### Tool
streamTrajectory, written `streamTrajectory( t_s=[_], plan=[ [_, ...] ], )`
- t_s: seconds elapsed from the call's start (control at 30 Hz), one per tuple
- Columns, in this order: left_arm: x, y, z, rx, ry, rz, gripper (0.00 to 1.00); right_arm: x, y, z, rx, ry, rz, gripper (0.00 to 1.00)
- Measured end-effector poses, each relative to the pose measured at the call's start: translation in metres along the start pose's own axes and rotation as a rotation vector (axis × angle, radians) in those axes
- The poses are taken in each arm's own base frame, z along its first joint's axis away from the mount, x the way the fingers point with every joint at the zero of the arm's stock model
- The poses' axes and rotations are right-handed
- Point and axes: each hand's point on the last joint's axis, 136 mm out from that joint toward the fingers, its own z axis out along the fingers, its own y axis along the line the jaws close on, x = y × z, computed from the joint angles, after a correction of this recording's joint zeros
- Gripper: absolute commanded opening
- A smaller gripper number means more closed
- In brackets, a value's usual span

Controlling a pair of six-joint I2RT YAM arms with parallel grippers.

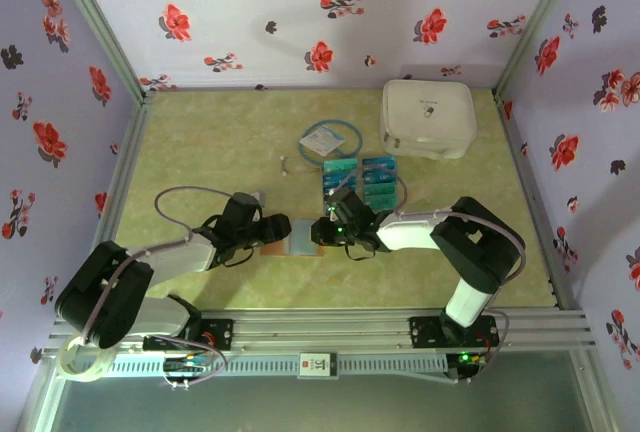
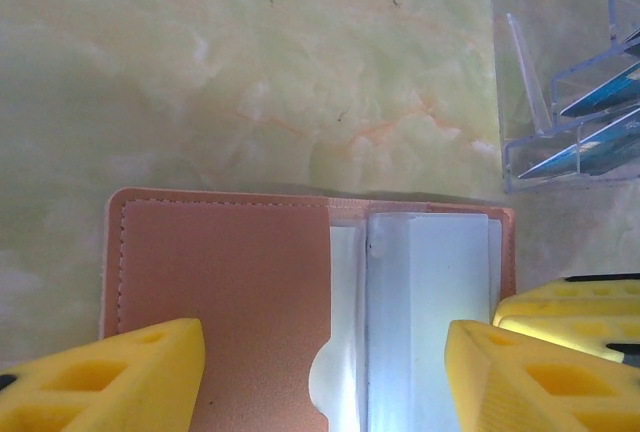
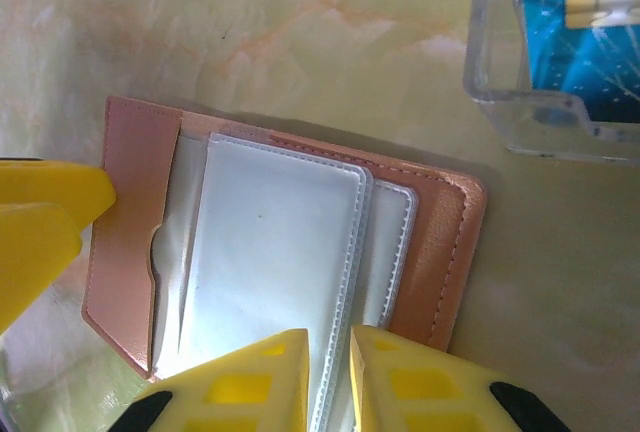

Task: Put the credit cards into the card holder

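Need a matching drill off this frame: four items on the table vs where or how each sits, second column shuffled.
Things:
1. card holder
2. credit cards
3. white zip case
4. pale blue packet

Places or states:
A. far right corner of the table
B. lying open near the middle, clear sleeves showing
C. standing in a clear tiered stand
D. lying flat beyond the stand, with looped tubing

Pairs: 1-B, 2-C, 3-A, 4-D
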Motion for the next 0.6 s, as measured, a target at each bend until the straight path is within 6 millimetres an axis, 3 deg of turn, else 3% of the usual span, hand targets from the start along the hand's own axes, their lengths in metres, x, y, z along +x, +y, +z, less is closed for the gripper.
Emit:
streamTrajectory(
  t_s=[0.2,0.43,0.6],
  plan=[
    [-0.002,-0.001,-0.001,-0.015,0.011,0.028,0.69,-0.004,0.004,-0.005,0.016,0.011,0.001,0.24],
    [-0.025,-0.019,-0.019,0.002,-0.037,0.067,0.77,-0.028,0.023,-0.029,0.006,-0.029,-0.014,0.32],
    [-0.033,-0.024,-0.026,-0.006,-0.041,0.072,0.83,-0.040,0.024,-0.038,0.015,-0.045,0.000,0.35]
  ],
)
